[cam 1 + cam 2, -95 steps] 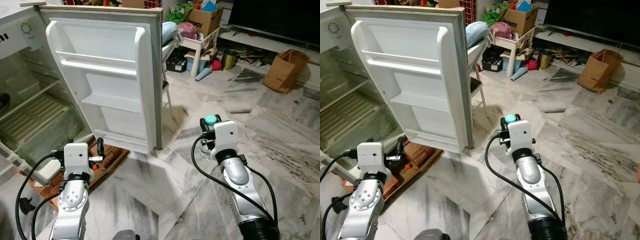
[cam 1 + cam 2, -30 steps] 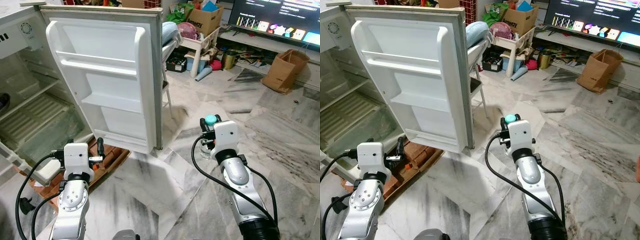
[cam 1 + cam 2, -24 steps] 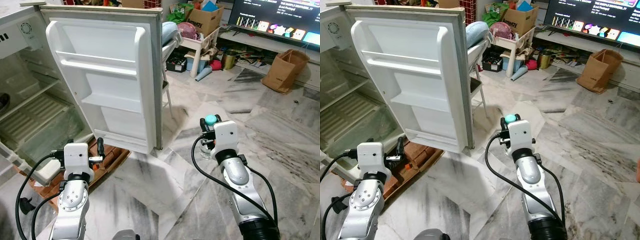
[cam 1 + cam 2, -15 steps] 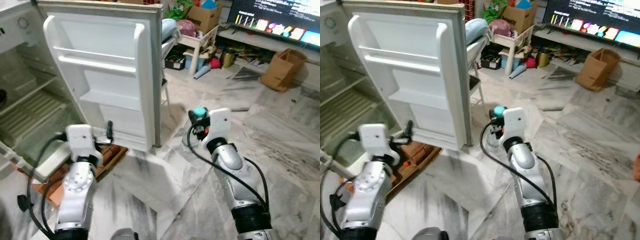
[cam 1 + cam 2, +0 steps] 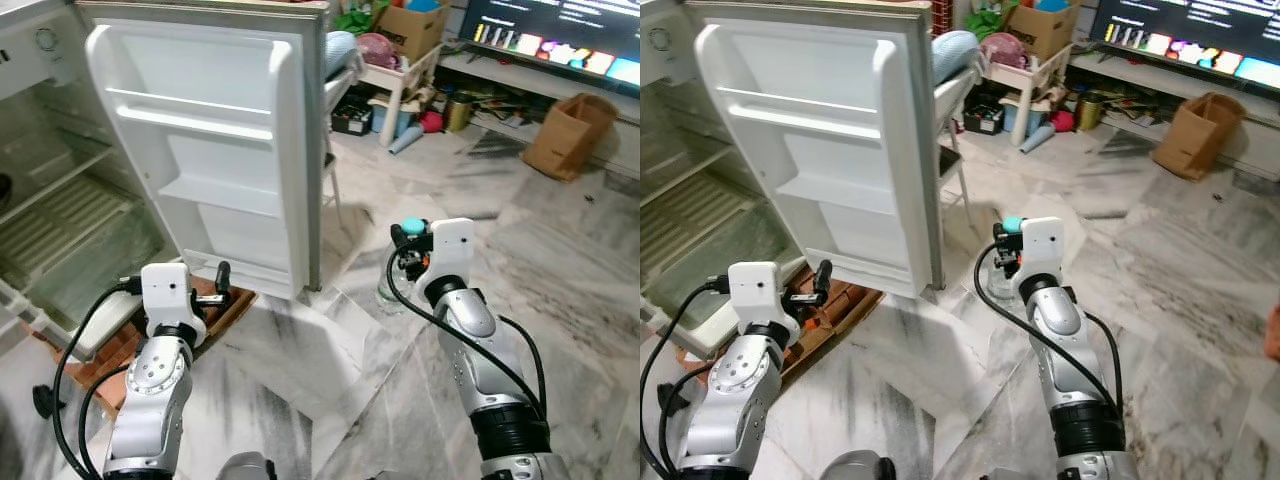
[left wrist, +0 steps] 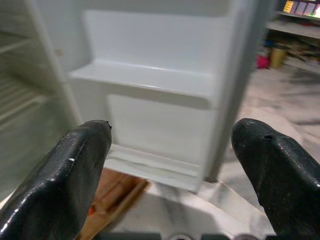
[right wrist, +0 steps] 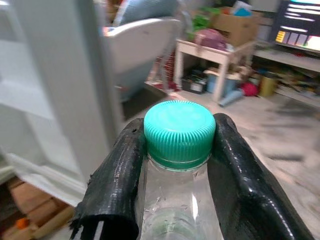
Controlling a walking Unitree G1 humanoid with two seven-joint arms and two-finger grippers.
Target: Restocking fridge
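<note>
A clear plastic bottle (image 5: 392,288) with a teal cap (image 7: 180,131) hangs above the marble floor, right of the open fridge door (image 5: 200,150). My right gripper (image 5: 412,240) is shut on the bottle's neck, one black finger (image 7: 117,185) on each side just under the cap. My left gripper (image 5: 218,290) is open and holds nothing; it is low in front of the door's bottom edge, facing the door shelves (image 6: 145,80). The fridge interior (image 5: 60,230), with its wire shelves, lies at the far left.
Wooden blocks (image 5: 215,308) lie under the fridge's front. A chair (image 5: 335,80) stands just behind the door. Further back are a low white table with clutter (image 5: 395,70), a brown paper bag (image 5: 565,135) and a lit TV (image 5: 560,40).
The whole view has shifted a little as the camera moved. Both arms reach slightly further forward. The bottle stays in the right gripper. The TV screen has lit up.
</note>
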